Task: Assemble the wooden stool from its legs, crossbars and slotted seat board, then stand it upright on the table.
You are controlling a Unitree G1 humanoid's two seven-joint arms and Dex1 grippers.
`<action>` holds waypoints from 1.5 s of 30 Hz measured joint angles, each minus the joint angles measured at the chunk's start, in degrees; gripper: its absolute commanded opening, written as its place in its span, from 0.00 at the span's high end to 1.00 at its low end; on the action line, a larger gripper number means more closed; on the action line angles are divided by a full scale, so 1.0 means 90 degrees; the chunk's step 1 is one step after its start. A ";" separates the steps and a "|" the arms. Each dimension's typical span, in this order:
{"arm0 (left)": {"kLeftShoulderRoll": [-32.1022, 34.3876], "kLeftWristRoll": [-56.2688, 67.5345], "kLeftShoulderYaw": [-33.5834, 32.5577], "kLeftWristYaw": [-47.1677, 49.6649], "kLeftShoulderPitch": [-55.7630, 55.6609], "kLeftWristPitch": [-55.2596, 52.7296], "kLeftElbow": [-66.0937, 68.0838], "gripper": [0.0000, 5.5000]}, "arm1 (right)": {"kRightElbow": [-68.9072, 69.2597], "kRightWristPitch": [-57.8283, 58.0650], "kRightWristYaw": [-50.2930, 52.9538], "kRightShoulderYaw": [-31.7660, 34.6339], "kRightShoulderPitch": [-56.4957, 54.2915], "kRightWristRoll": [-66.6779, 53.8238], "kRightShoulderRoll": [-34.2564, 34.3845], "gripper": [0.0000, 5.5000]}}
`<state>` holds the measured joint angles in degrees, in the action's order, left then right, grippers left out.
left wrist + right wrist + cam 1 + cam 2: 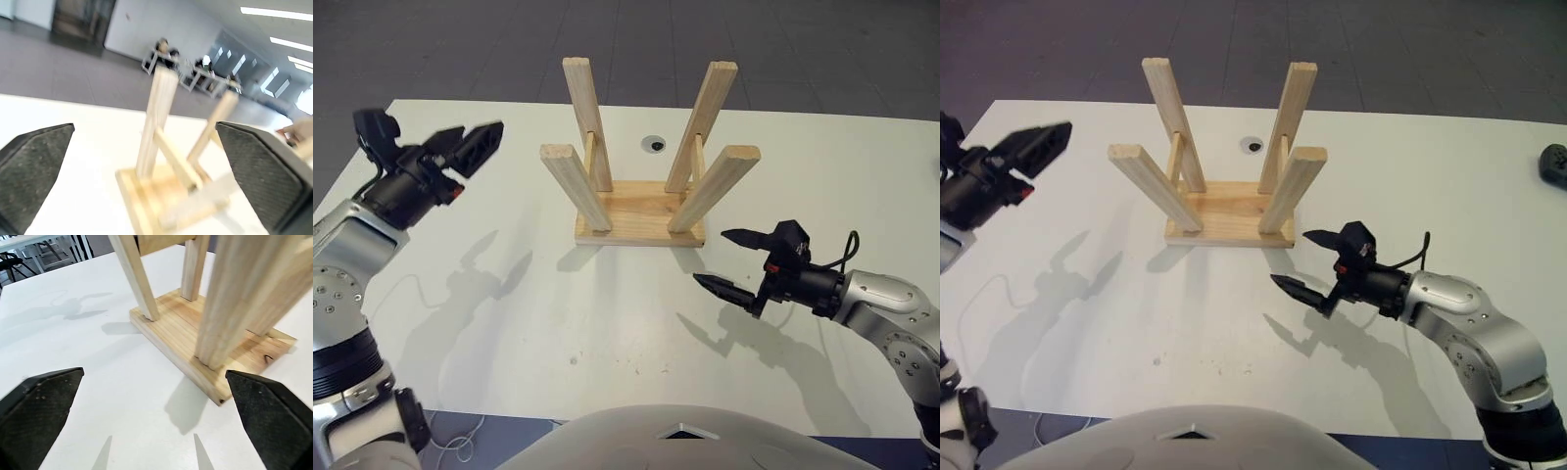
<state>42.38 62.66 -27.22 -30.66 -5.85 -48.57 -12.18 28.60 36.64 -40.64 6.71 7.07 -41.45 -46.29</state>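
Stool (639, 186) rests upside down toward twelve o'clock on the table (607, 333), its seat board (641, 223) flat on the top and its four legs (576, 186) pointing up and splaying outward, with crossbars (173, 156) joining them low down. My left claw (475, 147) hangs raised in the air at about nine o'clock from it, well apart, fingers spread wide with nothing between them. My right claw (710, 258) is low over the tabletop at about five o'clock, near the board's corner, likewise gaping and empty
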 measured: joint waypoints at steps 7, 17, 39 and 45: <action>0.0101 -0.1506 0.2074 -0.2493 -0.0684 0.0596 0.1147 0.02 | -0.2617 0.0001 -0.1431 -0.0139 -0.2112 -0.0260 0.0363 0.02; -0.0883 -0.3417 0.3746 -0.3213 -0.2421 0.1786 0.2591 0.10 | -0.4675 -0.0271 -0.2975 -0.1571 -0.3611 0.0933 0.0907 0.02; -0.1161 -0.4958 0.4326 -0.4415 -0.3045 0.3206 0.4054 0.72 | -0.6326 -0.1085 -0.3719 -0.1802 -0.4389 0.2206 0.1510 0.51; -0.1142 -0.5049 0.4326 -0.4600 -0.3035 0.3246 0.4008 0.72 | -0.6087 -0.0946 -0.3711 -0.1811 -0.4298 0.2336 0.1455 0.67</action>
<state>32.10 17.23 11.71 -72.06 -33.17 -19.35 23.90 -26.18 28.13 -74.03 -9.59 -31.61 -20.43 -33.20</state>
